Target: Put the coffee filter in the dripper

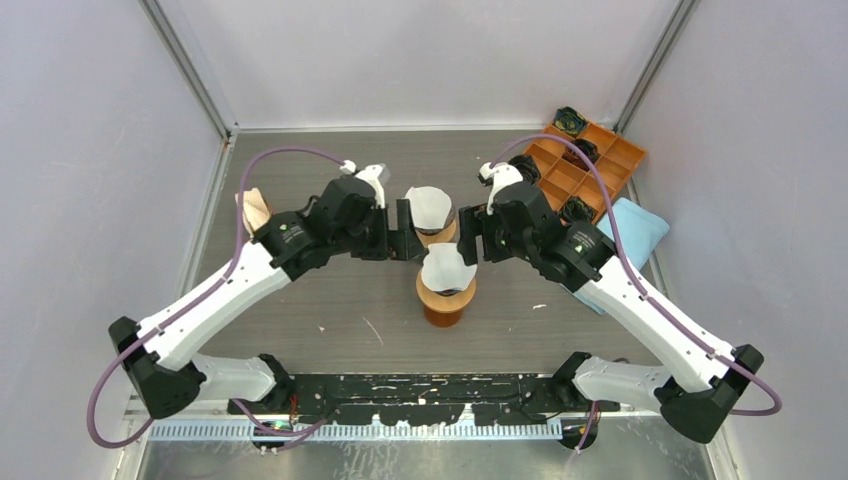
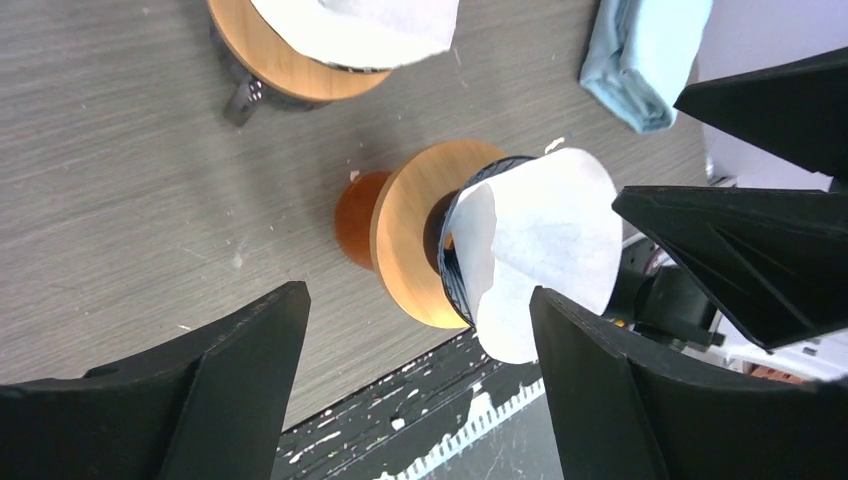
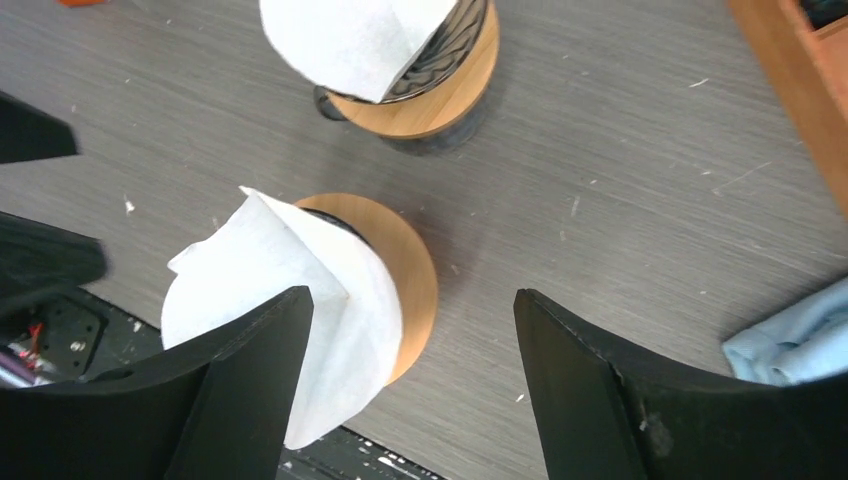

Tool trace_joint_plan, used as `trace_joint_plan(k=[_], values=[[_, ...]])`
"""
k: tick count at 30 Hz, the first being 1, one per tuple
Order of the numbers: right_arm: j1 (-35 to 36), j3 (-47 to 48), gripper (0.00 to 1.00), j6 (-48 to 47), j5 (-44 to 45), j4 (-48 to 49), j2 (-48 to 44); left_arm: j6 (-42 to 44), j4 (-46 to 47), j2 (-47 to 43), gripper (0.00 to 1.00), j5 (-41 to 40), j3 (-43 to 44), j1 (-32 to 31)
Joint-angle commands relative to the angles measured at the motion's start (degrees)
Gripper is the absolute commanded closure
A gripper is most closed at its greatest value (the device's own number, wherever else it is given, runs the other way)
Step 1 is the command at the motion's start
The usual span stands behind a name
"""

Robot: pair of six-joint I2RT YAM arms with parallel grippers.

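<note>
Both sets of jaws stood wide and empty. The filter (image 3: 300, 250) sat loose and tilted in the dripper (image 3: 410, 280); a passing jaw could snag it out.

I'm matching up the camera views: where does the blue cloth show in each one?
Top view: blue cloth, right side, below the orange tray.
Left wrist: cloth at top right.
Right wrist: cloth at lower right edge.
Shared landmark: near dripper holding a filter.

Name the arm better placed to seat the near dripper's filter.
Left, narrowly: one finger of the open left gripper hides only the filter's edge; the right gripper sits offset, one finger covering it.
</note>
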Motion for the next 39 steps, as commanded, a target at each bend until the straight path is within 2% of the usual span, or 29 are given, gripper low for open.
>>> trace_joint_plan(k=[1,4,5,8,13,17,25,32,39], values=[[-0.6,0.6,0.18,-2.5,8.5,4.4,-3.7,0.5,3.8,-5.6,0.15,2.0,-0.8,3.4],[-2.4,-0.7,0.12,-4.1,12.0,5.8,-6.3,0.9,3.3,-8.6,0.13,1.8,-3.3,7.8],[-3.1,-1.0,0.09,-4.6,13.4,6.2,-7.1,1.1,3.0,-9.6,0.09,1.8,-3.9,9.6],[-5.2,-2.0,0.01,-6.5,18.3,7.2,-9.8,2.3,1.2,-13.3,0.05,1.2,-5.2,15.4],[-7.0,-3.0,0.0,-7.4,27.5,8.1,-14.5,5.3,-2.8,-20.0,0.01,-4.5,-4.6,20.5],[-7.0,-3.8,0.0,-7.4,32.9,9.9,-19.6,8.4,-5.9,-25.1,0.01,-12.2,-3.3,20.7],[-7.1,-7.0,0.0,-8.9,41.5,13.7,-27.7,14.3,-4.7,-35.8,0.01,-22.9,-3.2,20.7],[-7.0,-8.5,0.0,-7.3,43.5,16.0,-31.6,15.4,-1.3,-43.1,0.01,-26.1,-7.0,20.7],[-7.1,-9.1,0.0,-8.9,41.2,18.4,-32.6,14.2,-2.2,-43.3,0.01,-25.8,-8.3,20.7]])
